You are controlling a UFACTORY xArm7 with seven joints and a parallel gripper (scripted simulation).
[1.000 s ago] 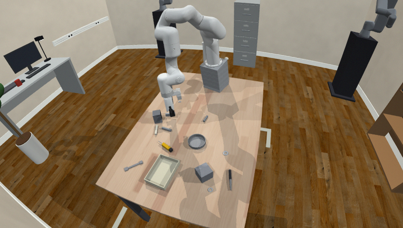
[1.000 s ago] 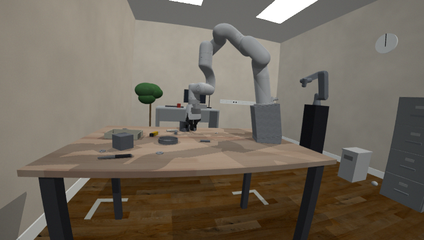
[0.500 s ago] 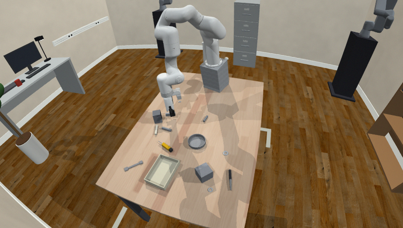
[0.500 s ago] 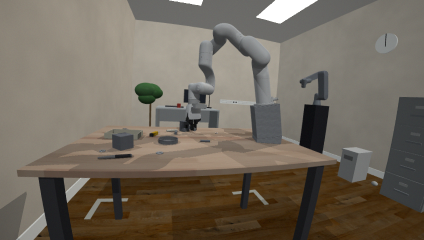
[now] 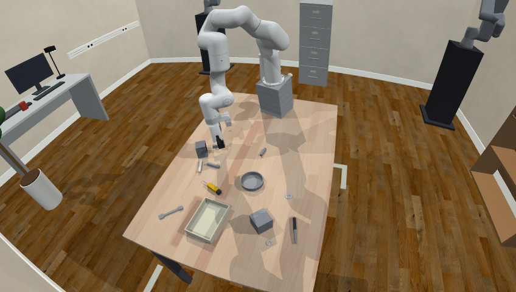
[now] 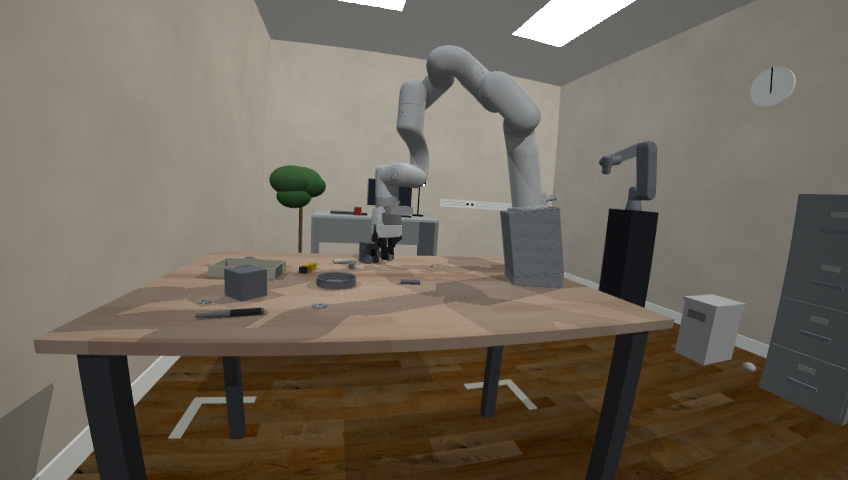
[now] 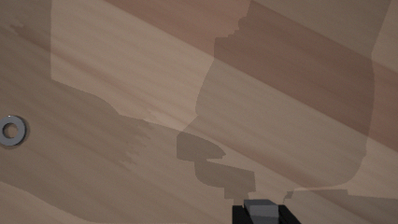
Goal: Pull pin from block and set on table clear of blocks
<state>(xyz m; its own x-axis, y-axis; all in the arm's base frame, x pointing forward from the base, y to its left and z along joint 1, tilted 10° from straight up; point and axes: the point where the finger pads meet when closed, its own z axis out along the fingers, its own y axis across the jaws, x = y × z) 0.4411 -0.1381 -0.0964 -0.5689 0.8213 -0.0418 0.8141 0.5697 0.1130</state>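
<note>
My gripper (image 5: 219, 143) is low over the table's far left part in the top view, shut on a short grey pin (image 5: 216, 146). The pin's end shows between the black fingertips at the bottom edge of the wrist view (image 7: 262, 210). A small dark grey block (image 5: 201, 148) stands just left of the gripper in the top view, a small gap from the pin. In the exterior view the block (image 6: 367, 252) stands close beside the gripper (image 6: 386, 248). The block's hole is too small to make out.
Two loose cylinders, one cream-white and one grey, lie in front of the block, and another (image 5: 263, 151) lies to the right in the top view. A washer (image 7: 10, 131) lies near the gripper. Nearer are a yellow tool (image 5: 212, 187), round dish (image 5: 252, 180), tray (image 5: 207, 224), second block (image 5: 260, 220) and pen (image 5: 294, 229).
</note>
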